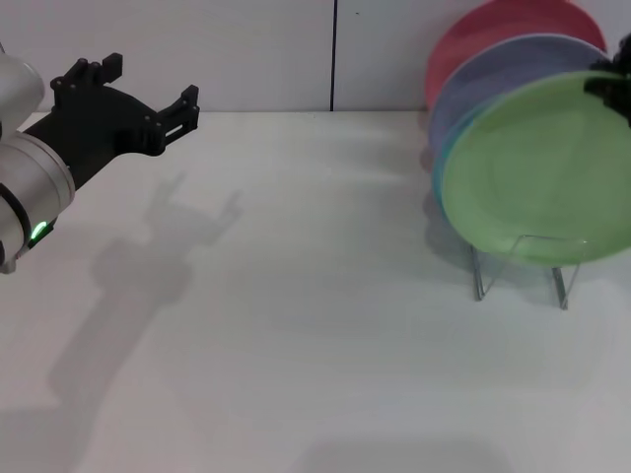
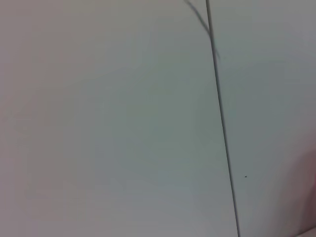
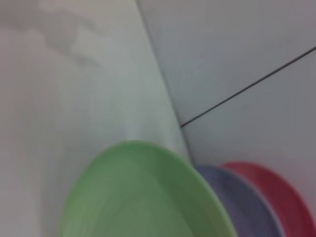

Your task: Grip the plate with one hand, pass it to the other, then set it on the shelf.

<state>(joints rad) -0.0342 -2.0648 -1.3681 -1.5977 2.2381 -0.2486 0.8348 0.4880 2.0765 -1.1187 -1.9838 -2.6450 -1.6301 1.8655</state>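
Note:
The light green plate [image 1: 542, 168] is held upright by my right gripper at the front slot of the silver wire rack [image 1: 562, 286] at the right of the table. It also shows in the right wrist view [image 3: 143, 197]. My right gripper [image 1: 613, 81] is a black shape at the view's right edge, at the plate's upper rim; only part of it shows. My left gripper [image 1: 148, 89], on the silver-grey arm with the green light, hangs open and empty over the table's far left, far from the plate.
Behind the green plate stand a teal plate [image 1: 440, 158], a lavender plate [image 1: 513, 74] and a red plate [image 1: 493, 30]. The white table [image 1: 296, 325] runs to a wall with a dark vertical seam [image 1: 333, 54]. The left wrist view shows only wall.

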